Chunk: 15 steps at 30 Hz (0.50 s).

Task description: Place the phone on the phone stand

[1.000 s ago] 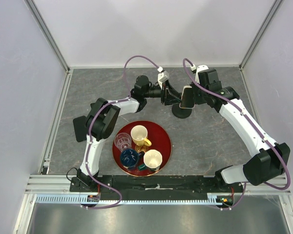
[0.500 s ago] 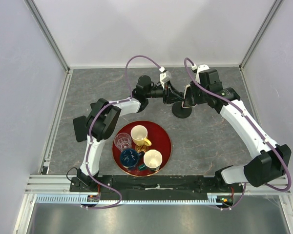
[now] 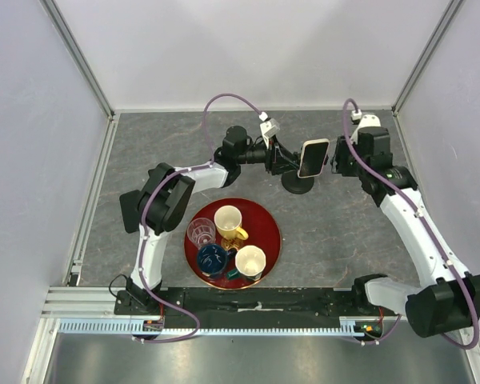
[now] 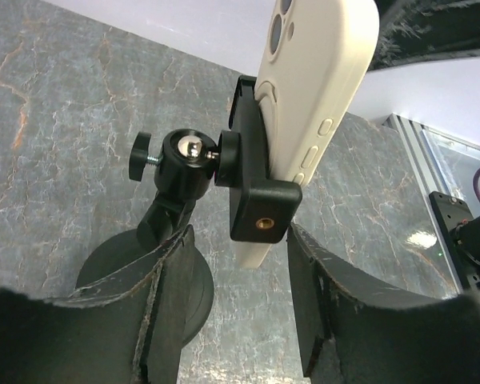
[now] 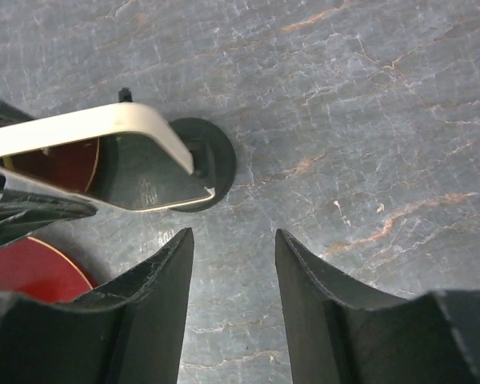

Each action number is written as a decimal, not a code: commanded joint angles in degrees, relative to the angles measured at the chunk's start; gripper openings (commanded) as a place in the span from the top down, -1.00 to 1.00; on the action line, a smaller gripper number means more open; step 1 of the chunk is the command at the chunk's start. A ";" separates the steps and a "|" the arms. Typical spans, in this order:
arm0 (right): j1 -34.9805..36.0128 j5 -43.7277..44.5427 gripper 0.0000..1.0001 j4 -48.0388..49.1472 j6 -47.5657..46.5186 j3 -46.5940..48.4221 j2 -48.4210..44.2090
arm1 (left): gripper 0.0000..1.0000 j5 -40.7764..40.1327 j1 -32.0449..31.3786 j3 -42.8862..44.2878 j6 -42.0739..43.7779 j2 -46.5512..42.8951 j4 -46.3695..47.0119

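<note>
Backing the right gripper (image 3: 336, 164) off to the right, away from the phone (image 3: 313, 158) gripped moments ago, its 2 black fingers now spreading wide over the grey, stone-veined table (image 5: 368, 104) and pinching nothing. Leaving the phone standing in the clamp head (image 4: 256, 188) of the phone stand (image 3: 298, 184), at the far middle of the table, glossy screen tilting up and rightward, matte cream case and camera lenses facing left. Keeping the left gripper (image 4: 238, 240) low beside the stand, worn padded fingers (image 4: 164, 280) spreading on either side of the clamp and apparently touching neither it nor the phone. Judging the placing as essentially done, with release and retreat in hand; calling next for easing both arms clear without nudging the slim stem, the shiny ball joint (image 4: 188, 154) or the round disc base, the tall phone looking top-heavy. Sitting nearer, well apart: round red tray (image 3: 270, 218) carrying 4 cups (image 3: 228, 220).
</note>
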 commanded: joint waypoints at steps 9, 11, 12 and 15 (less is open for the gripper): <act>-15.25 -27.56 0.60 26.85 11.27 -16.71 -3.98 | -0.20 -2.07 -0.11 -3.97 -3.23 -6.96 7.52; -15.69 -27.92 0.60 28.36 11.63 -17.60 -3.37 | -0.42 -2.16 -0.28 -4.50 -3.24 -7.39 8.15; -15.78 -28.19 0.62 28.54 11.37 -17.60 -3.19 | -0.44 -2.68 -0.37 -4.50 -3.07 -7.31 7.97; -15.87 -28.54 0.62 29.06 11.19 -17.51 -2.93 | -0.40 -4.26 -0.63 -3.97 -2.27 -6.87 7.36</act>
